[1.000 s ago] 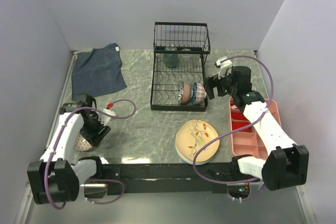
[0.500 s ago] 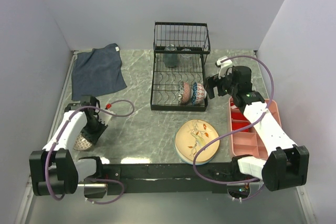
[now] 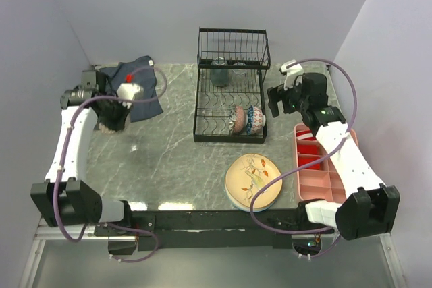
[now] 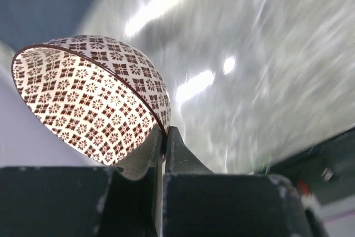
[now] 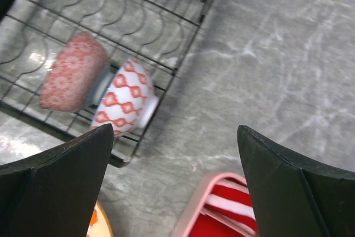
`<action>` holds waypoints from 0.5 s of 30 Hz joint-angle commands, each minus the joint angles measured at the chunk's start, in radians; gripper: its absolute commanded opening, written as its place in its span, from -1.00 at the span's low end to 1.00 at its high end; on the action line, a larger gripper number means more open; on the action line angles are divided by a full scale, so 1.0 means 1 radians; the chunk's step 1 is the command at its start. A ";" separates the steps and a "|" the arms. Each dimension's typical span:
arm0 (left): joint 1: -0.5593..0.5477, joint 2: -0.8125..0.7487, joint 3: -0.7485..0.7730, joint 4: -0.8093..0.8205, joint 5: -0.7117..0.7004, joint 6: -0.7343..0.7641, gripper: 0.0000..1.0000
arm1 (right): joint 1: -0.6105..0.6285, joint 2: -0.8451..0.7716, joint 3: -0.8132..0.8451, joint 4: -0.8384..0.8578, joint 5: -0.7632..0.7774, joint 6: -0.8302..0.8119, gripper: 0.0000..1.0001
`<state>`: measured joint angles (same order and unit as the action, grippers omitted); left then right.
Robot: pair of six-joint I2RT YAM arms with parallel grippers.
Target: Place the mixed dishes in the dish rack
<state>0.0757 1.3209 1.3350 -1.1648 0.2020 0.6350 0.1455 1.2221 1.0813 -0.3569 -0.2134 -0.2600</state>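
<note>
Seen from above, the left arm [image 3: 67, 146] stretches from its base at 7 o'clock along the left edge to about 10 o'clock, wrist bent downward, and the left gripper [image 4: 164, 140] has its jaws pinched together on the rim of a patterned bowl [image 4: 89, 98], one finger inside and one outside. The right arm [image 3: 344, 156] reaches from its base at 5 o'clock up to about 2 o'clock. The right gripper [image 5: 175, 131] points toward 9 o'clock with its jaws spread wide and nothing between them.
</note>
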 commanded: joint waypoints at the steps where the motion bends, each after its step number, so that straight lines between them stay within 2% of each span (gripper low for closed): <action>1: 0.001 0.084 0.095 0.089 0.400 -0.052 -0.98 | -0.015 0.028 0.121 -0.150 0.135 -0.030 1.00; 2: -0.001 0.101 0.102 0.118 0.484 -0.085 -0.97 | -0.027 0.042 0.144 -0.172 0.147 -0.030 1.00; 3: 0.001 0.119 0.111 0.138 0.636 -0.083 -0.97 | -0.047 0.045 0.178 -0.186 0.149 -0.009 1.00; 4: -0.002 0.154 0.115 0.175 0.710 -0.102 -0.97 | -0.069 0.047 0.187 -0.195 0.146 0.011 1.00; 6: -0.001 0.182 0.095 0.259 0.868 -0.233 -0.97 | -0.124 0.048 0.193 -0.197 0.122 0.065 1.00; 7: -0.004 0.207 0.090 0.354 0.910 -0.268 -0.97 | -0.132 0.053 0.190 -0.198 0.124 0.073 1.00; 9: -0.010 0.225 0.046 0.483 0.999 -0.443 -0.97 | -0.141 0.059 0.181 -0.211 0.146 0.085 1.00; 11: -0.016 0.238 -0.015 0.679 1.134 -0.605 -0.97 | -0.165 0.057 0.186 -0.231 0.167 0.091 1.00; 13: -0.039 0.221 -0.084 0.854 1.189 -0.752 -0.97 | -0.175 0.024 0.155 -0.190 0.210 0.059 1.00; 14: -0.046 0.216 -0.159 1.080 1.195 -0.903 -0.97 | -0.176 0.016 0.144 -0.183 0.244 0.050 1.00; 15: -0.051 0.216 -0.193 1.203 1.199 -1.005 -0.97 | -0.194 0.013 0.149 -0.186 0.256 0.038 1.00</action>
<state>0.0559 1.5753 1.2594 -0.5648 1.1461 0.0902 -0.0158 1.2743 1.2285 -0.5617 -0.0540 -0.2028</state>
